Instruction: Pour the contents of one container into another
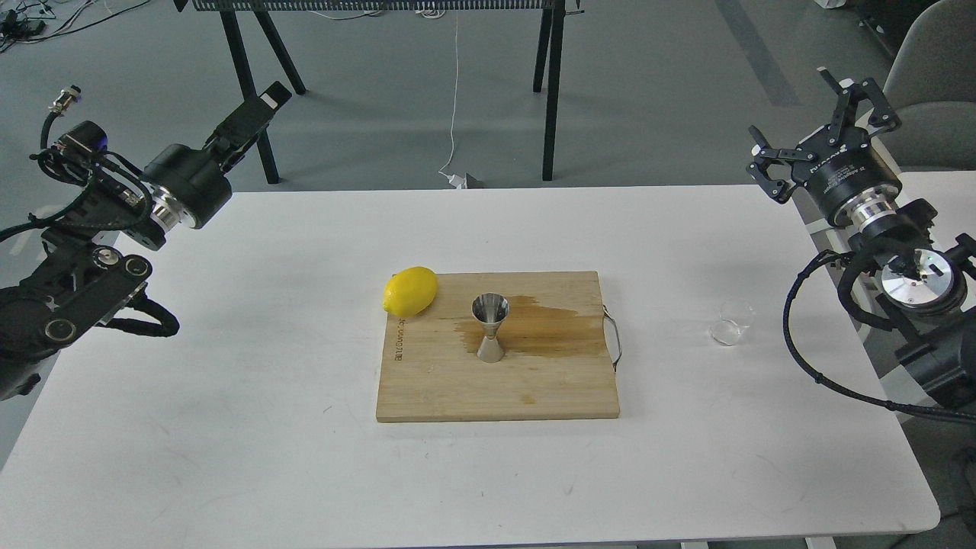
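The small clear glass cup (733, 322) stands on the white table (229, 396) to the right of the wooden cutting board (457, 389). Upright near the board's middle is the steel jigger (489, 328), with a wet stain (549, 324) spreading from it towards the right. My right gripper (789, 103) is open and empty, raised beyond the table's far right corner, well above and behind the cup. My left gripper (255, 114) is raised past the far left corner and seen side-on, so its fingers cannot be told apart. Neither gripper touches anything.
A yellow lemon (410, 291) rests at the board's far left corner, left of the jigger. A metal handle (612, 339) sticks out of the board's right edge. Black table legs (550, 91) and cables stand on the floor behind, and a grey chair (934, 69) is at right.
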You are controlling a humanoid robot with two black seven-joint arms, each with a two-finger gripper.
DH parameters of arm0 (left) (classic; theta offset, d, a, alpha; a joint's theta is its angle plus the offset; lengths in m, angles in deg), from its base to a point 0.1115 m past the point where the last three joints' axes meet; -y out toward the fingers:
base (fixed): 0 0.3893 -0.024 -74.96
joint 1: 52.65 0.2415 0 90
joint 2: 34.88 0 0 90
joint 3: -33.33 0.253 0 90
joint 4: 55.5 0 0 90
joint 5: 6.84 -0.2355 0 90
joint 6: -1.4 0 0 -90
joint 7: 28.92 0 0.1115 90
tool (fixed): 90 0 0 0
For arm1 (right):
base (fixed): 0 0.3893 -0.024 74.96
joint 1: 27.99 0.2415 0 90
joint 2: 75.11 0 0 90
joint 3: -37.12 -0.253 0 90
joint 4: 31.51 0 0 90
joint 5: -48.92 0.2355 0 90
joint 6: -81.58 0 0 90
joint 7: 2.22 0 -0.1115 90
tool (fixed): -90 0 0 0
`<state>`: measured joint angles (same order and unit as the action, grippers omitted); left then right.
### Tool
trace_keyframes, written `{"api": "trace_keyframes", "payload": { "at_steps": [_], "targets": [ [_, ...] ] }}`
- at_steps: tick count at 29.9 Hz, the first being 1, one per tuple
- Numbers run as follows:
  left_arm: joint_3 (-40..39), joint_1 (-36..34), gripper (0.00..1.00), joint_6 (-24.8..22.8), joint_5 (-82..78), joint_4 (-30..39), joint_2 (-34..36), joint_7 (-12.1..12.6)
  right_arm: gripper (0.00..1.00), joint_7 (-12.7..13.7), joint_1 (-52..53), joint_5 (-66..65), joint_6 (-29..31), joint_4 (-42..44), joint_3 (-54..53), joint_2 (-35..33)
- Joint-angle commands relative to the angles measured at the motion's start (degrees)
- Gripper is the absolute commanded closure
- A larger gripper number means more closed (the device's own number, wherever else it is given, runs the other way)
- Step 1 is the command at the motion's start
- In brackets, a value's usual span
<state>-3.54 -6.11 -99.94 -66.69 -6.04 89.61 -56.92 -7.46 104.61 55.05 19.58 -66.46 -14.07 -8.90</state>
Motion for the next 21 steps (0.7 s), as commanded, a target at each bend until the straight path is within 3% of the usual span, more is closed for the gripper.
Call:
{"api": "trace_keyframes", "payload": {
  "at_steps": [1, 3, 7, 13, 21],
  "targets": [
    [0.1, -1.9, 0.10, -10.8, 5.8, -2.2, 1.1, 0.0, 0.00, 1.5, -0.3, 1.4, 0.0, -1.1, -1.6, -1.3],
    [0.0, -2.0, 0.10, -16.7, 8.1, -4.4, 2.0, 0.0, 0.00, 2.7, -0.9, 5.4, 0.0, -2.0, -2.1, -2.1],
    [-0.2, -2.6, 0.10, -16.7, 12.4, -9.2, 2.2, 0.0, 0.00, 4.9, -2.2, 13.4, 0.0, -4.8, -2.1, -3.8],
    [-0.4, -4.1, 0.06, -16.7, 14.6, -14.8, 2.1, 0.0, 0.00, 4.9, -7.1, 20.7, 0.0, -12.9, -4.1, -6.6],
    [-0.1, -4.4, 0.00, -16.7, 27.1, -15.2, 2.1, 0.0, 0.00, 4.8, -21.3, 33.5, 0.0, -25.6, -12.1, -9.0]
  ]
}}
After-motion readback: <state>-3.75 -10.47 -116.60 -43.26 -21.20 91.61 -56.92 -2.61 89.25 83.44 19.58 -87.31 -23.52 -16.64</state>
